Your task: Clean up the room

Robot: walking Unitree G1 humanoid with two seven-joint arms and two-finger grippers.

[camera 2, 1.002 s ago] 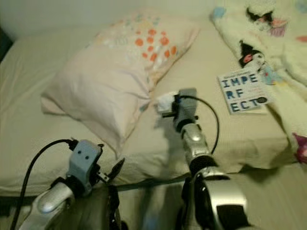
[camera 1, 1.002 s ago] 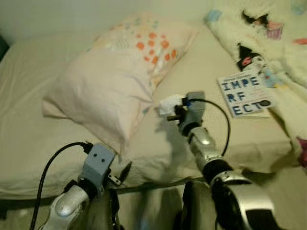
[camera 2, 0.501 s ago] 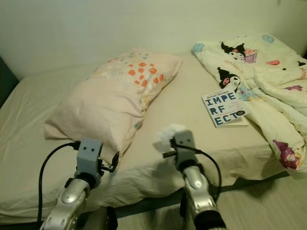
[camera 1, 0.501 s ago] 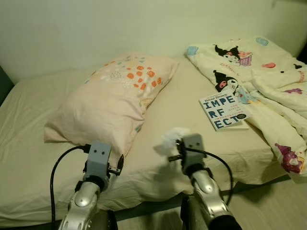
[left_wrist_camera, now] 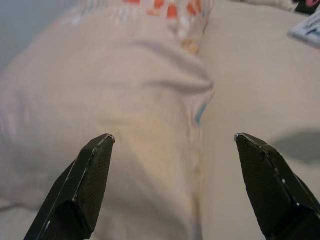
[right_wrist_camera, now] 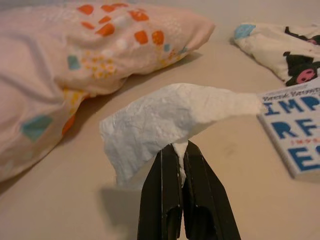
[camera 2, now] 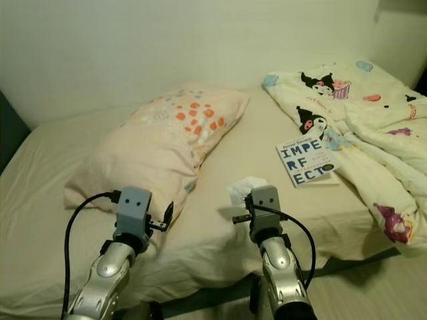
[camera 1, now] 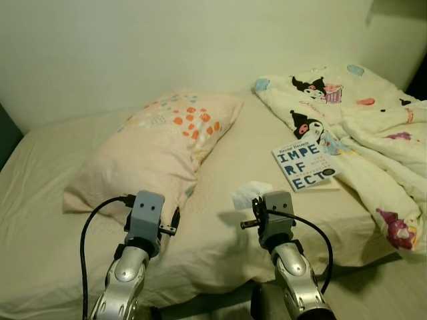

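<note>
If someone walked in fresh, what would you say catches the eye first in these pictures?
Probably the crumpled white tissue pinched in the right gripper, held above the beige bed in front of the robot. Next, the pillow with orange patches lies ahead of the open left gripper, and a book rests beside the cartoon-print blanket on the right.

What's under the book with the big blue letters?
The book lies on the tan bed sheet, its far edge against the cartoon blanket. Whatever may be beneath it is covered.
</note>
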